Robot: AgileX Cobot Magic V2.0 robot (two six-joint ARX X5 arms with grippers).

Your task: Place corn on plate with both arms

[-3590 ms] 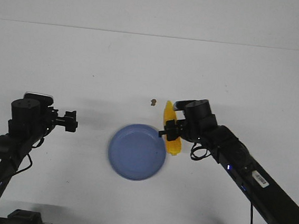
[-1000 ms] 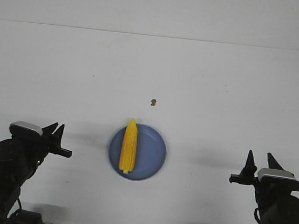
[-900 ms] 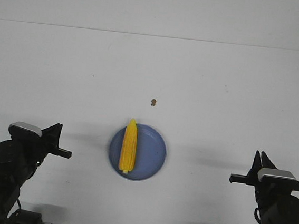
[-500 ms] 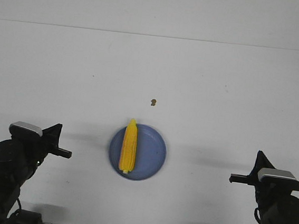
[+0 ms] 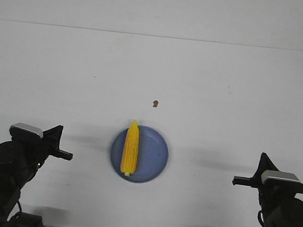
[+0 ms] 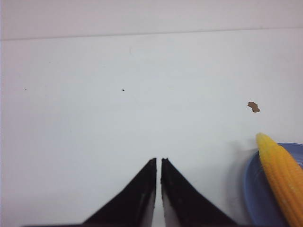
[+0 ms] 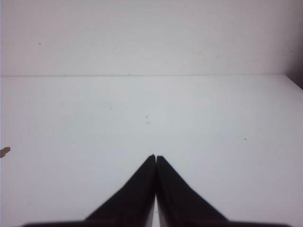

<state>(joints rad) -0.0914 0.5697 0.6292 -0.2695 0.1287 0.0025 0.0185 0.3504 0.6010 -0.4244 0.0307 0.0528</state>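
Note:
The yellow corn [image 5: 131, 148] lies lengthwise on the left half of the blue plate [image 5: 154, 156], its pointed tip reaching over the far rim. The corn [image 6: 282, 177] and the plate's rim [image 6: 250, 187] also show at the edge of the left wrist view. My left gripper [image 5: 57, 132] is shut and empty at the front left, well apart from the plate; in the left wrist view [image 6: 158, 161] its jaws stand nearly together. My right gripper [image 5: 263, 159] is shut and empty at the front right, and its closed tips show in the right wrist view [image 7: 155, 157].
A small brown speck [image 5: 155, 103] lies on the white table beyond the plate; it also shows in the left wrist view [image 6: 253, 107] and at the edge of the right wrist view [image 7: 4, 152]. The table's far edge meets a white wall.
The right arm set the corn on the plate and pulled back to the front right. Both grippers went from open to shut in the last second. The corn and plate have not moved since.

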